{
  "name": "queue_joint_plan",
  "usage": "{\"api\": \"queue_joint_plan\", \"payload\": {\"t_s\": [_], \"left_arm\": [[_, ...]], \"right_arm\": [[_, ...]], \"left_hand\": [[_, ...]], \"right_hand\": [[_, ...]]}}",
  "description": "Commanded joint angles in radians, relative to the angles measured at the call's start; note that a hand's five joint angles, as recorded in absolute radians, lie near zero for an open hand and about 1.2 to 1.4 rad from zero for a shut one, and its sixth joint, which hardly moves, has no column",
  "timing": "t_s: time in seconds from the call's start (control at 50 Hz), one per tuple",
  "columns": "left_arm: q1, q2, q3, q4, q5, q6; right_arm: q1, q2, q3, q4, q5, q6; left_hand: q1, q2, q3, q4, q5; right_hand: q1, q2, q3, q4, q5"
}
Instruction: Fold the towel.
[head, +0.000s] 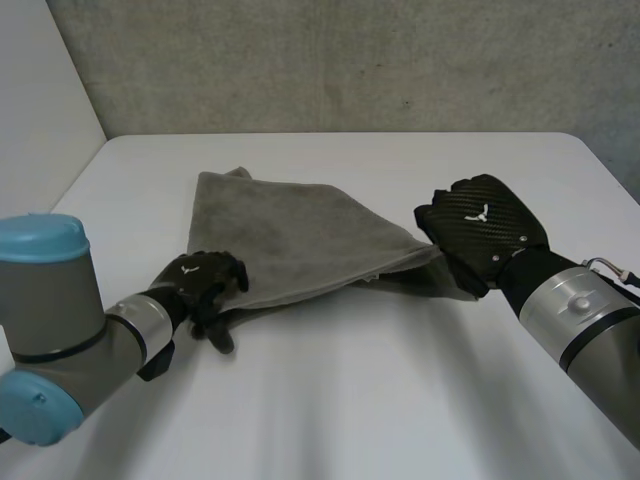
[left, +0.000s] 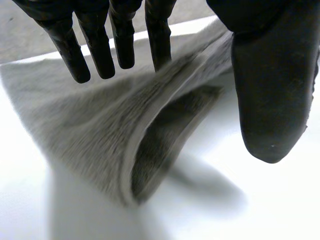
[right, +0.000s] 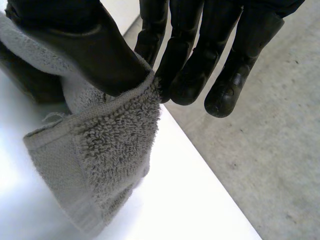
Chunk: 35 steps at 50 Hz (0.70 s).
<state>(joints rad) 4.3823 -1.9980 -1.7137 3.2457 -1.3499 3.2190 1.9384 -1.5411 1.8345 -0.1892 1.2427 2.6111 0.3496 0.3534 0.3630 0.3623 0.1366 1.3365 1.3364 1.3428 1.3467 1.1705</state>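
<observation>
Grey towel (head: 290, 240) on the counter (head: 400, 380), right end grabbed
left robot hand (head: 205, 280) is open at its 7 o'clock corner, right robot hand (head: 480, 225) pinches 3 o'clock

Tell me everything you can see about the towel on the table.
The towel is grey terry cloth with a flat woven band along its hem. It is doubled over into a rough triangle on the white table. Its far corner lies flat toward the back of the table, and at the near edge its two layers gape open. The left hand is open at the near left corner. The right hand pinches the right corner against its thumb, and the hem droops from that pinch.
</observation>
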Motion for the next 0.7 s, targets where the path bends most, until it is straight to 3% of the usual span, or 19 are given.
{"api": "queue_joint_plan", "payload": {"t_s": [0.02,0.24,0.38,0.52,0.7], "left_arm": [[-0.007,-0.008,-0.050,0.104,-0.152,0.001],[0.009,0.002,-0.055,0.245,-0.262,-0.042],[0.016,-0.002,-0.035,0.261,-0.262,-0.110],[0.009,-0.022,-0.015,0.256,-0.256,-0.107],[-0.082,0.004,-0.101,0.252,-0.196,-0.094]], "right_arm": [[-0.045,0.006,-0.003,-0.006,0.017,0.098],[-0.050,0.010,0.022,-0.006,0.018,0.098],[-0.047,0.009,0.032,-0.006,0.018,0.101],[-0.044,0.001,0.034,-0.007,0.020,0.106],[-0.042,0.010,0.045,-0.015,0.020,0.107]], "left_hand": [[-0.051,-0.055,-0.064,-0.064,-0.013],[-0.033,-0.037,-0.047,-0.046,0.005],[-0.030,-0.034,-0.044,-0.043,0.008],[-0.027,-0.031,-0.041,-0.040,0.011],[-0.042,-0.046,-0.056,-0.055,-0.004]], "right_hand": [[0.060,0.060,0.054,0.050,0.051],[0.060,0.060,0.054,0.050,0.051],[0.060,0.060,0.054,0.050,0.051],[0.060,0.060,0.054,0.050,0.051],[0.060,0.060,0.054,0.050,0.051]]}}
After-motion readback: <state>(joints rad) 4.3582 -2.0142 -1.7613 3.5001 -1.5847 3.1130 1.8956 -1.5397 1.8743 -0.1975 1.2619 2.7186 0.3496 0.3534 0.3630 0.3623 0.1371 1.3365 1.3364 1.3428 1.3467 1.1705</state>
